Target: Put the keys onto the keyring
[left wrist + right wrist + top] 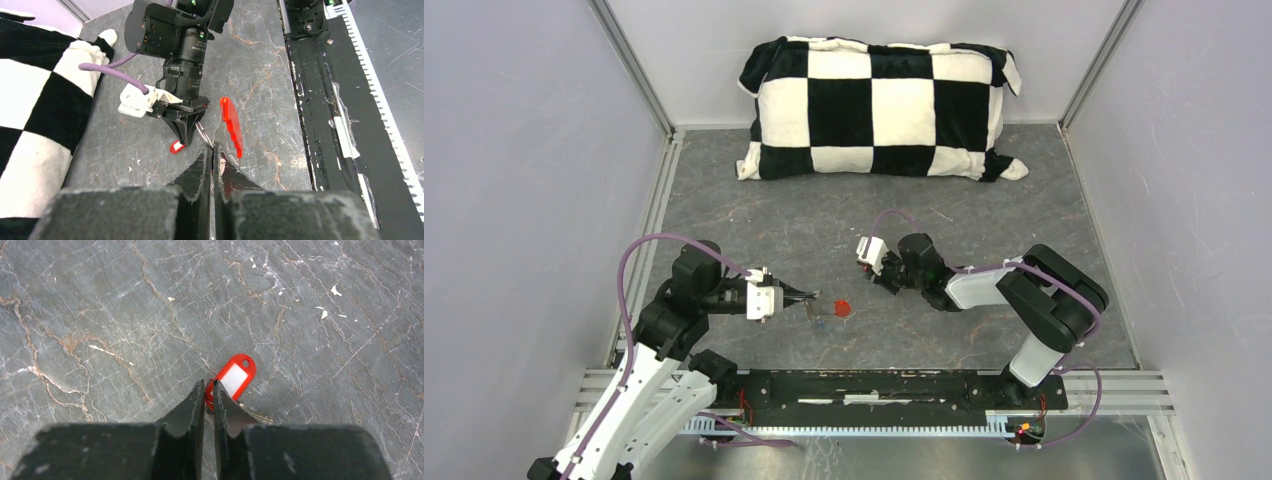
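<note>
My left gripper [812, 297] [212, 147] is shut on a thin silver metal piece, seemingly the keyring [203, 133], held well above the table. A red plastic tag [843, 307] [231, 127] hangs edge-on beside its tips, and a small bluish key [816, 320] dangles below. My right gripper [887, 284] [209, 385] points down at the table with its jaws pinched on the ring end of a red-and-white tag [235, 376] [176, 146]. That tag's silver key [257, 416] lies partly hidden under the right finger. The two grippers are a short way apart.
A black-and-white checked pillow [879, 108] [30, 125] lies at the back of the grey marbled table [984, 210]. A black rail [874, 385] [325, 100] runs along the near edge. Grey walls close in both sides.
</note>
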Motion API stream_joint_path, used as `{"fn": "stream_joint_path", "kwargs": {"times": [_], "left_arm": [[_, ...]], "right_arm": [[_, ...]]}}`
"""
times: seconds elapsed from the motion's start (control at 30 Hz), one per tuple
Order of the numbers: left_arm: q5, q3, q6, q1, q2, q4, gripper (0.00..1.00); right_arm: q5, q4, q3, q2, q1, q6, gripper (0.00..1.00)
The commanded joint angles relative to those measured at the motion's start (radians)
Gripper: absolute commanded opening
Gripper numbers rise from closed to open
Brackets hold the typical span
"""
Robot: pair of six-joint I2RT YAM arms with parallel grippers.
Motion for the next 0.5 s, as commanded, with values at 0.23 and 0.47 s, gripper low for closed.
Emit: {"fn": "stream_joint_path", "kwargs": {"times": [0.23,0.47], "left_arm": [[0.0,0.026,-0.069,-0.001,-0.002,0.05,0.02],[-0.003,0.021,-0.074,-0.001,-0.006,0.048,0.02]], "right_arm": [[0.007,0.071,-0.01,-0.047,0.001,0.041,0.0],[-0.078,0.101,-0.056,-0.141,-0.027,0.129,0.0]]}}
